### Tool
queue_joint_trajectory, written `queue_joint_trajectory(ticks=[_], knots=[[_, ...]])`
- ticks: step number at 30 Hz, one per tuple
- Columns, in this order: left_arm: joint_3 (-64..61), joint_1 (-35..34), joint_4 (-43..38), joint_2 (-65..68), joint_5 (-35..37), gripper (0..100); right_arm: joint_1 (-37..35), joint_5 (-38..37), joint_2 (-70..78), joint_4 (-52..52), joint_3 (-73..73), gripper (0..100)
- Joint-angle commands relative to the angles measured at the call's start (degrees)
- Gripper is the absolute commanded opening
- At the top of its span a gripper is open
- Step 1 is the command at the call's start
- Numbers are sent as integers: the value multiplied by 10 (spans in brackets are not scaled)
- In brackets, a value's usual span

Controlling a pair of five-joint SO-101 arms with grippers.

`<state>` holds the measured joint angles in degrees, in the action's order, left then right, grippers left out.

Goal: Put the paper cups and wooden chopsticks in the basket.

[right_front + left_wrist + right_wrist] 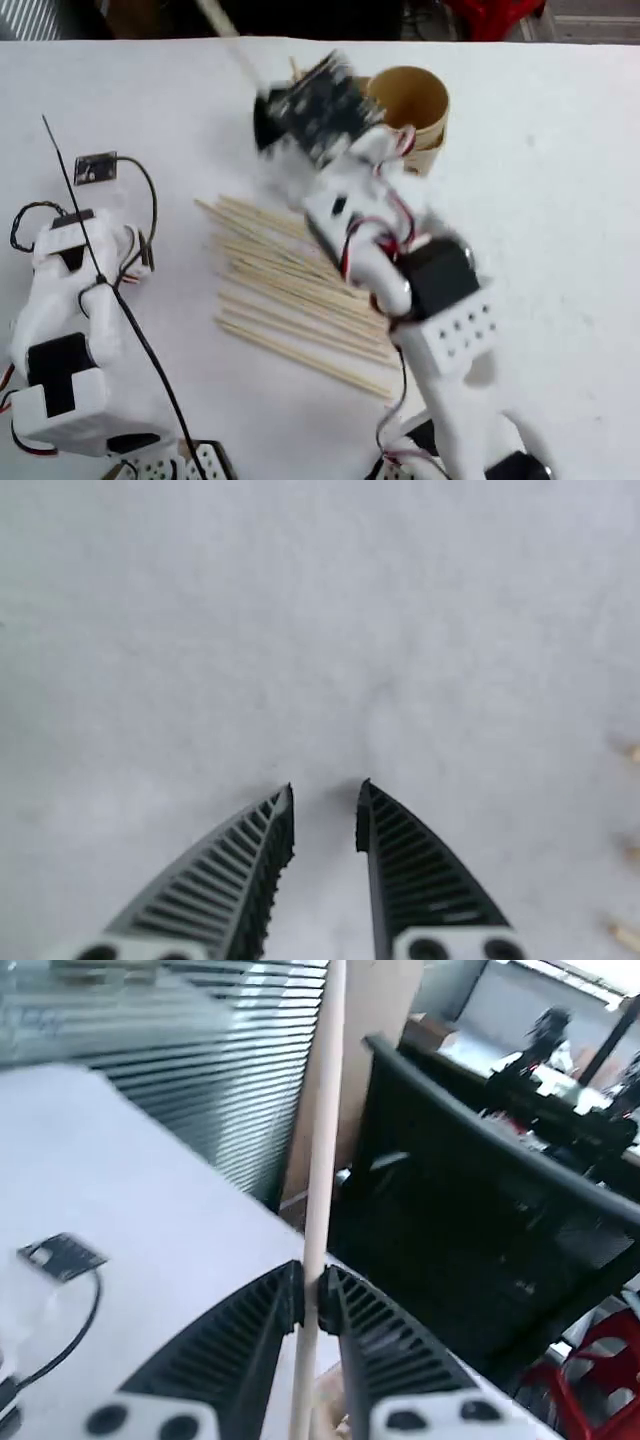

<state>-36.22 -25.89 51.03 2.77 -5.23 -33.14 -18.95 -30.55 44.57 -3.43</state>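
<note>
Right gripper [312, 1295]: jaws clamped on one wooden chopstick [322, 1160], held up above the bench [560, 180] near its far edge. Left gripper [326, 795]: jaws slightly parted, holding nothing, over bare bench. Early stage, I judge, as the chopstick pile [300, 290] at mid-bench and the paper cups [415, 110] by the far edge are not yet collected.

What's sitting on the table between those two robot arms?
A loose pile of wooden chopsticks lies on the white table between the left arm and the right arm; the high view shows it.
</note>
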Motion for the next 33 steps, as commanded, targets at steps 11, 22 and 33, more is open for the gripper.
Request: queue_joint_trajectory(ticks=[11,22,33], knots=[[4,7,-7,-3,3,124,80,12,172,-347,58,18],[4,7,-7,-3,2,124,80,12,189,-356,58,22],[4,7,-7,-3,2,124,80,12,188,-275,58,94]])
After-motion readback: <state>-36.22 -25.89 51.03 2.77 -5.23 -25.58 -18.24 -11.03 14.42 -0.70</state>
